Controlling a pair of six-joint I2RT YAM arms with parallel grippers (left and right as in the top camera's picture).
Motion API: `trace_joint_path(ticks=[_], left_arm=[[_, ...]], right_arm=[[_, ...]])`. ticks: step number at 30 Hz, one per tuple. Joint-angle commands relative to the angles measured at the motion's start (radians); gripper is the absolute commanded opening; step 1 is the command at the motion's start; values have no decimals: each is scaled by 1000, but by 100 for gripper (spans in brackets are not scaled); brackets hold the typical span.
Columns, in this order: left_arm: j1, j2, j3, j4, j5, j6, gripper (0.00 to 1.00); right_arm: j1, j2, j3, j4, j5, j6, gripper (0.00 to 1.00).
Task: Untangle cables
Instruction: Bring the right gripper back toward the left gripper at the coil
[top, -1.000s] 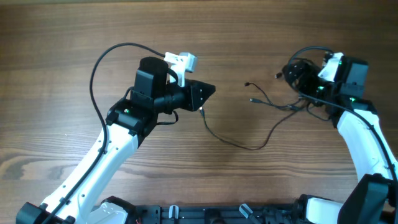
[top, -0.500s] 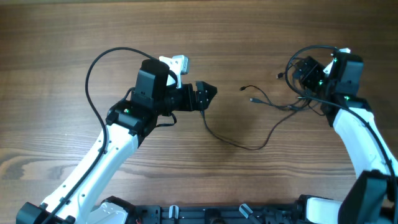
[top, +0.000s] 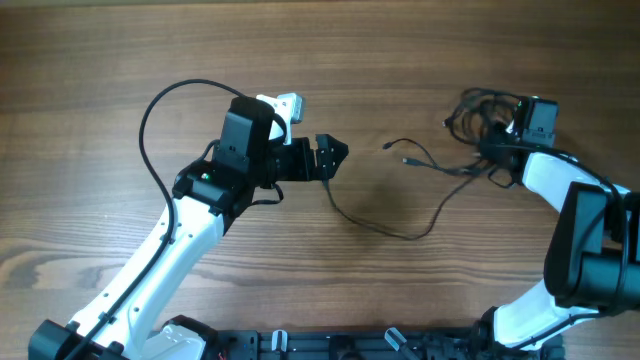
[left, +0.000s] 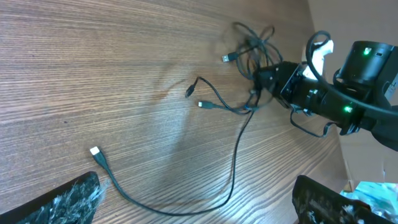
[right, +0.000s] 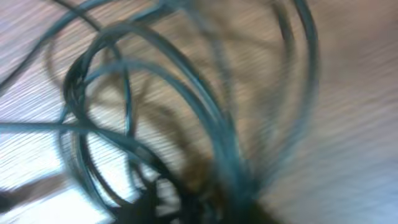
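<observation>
Entry one: left gripper (top: 335, 160), jaws spread wide, nothing held. I noted a plug end (left: 94, 150) lying just ahead between its fingers, with open table (top: 100, 60) on every side. Entry two: right gripper (top: 495, 135), nose buried in the tangled cables (top: 470, 105), the table's edge beyond it; I could not tell its grip.

Right wrist view badly blurred: cables (right: 186, 118) smeared into dark loops running off every edge but the right, own fingers indistinguishable. Overhead, right gripper (top: 495, 143) tips lost in the tangle, jaws unreadable. Fingers (left: 62, 199) of left gripper (left: 196, 180) cropped by bottom edge.
</observation>
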Motion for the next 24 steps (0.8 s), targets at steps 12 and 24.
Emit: trace_joint_path(ticks=[12, 24], left_arm=[[-5, 6, 8, 0, -10, 5, 100], [-5, 6, 8, 0, -11, 5, 100]], right_arm=[[418, -29, 10, -2, -606, -56, 5], [418, -362, 10, -272, -239, 18, 65]])
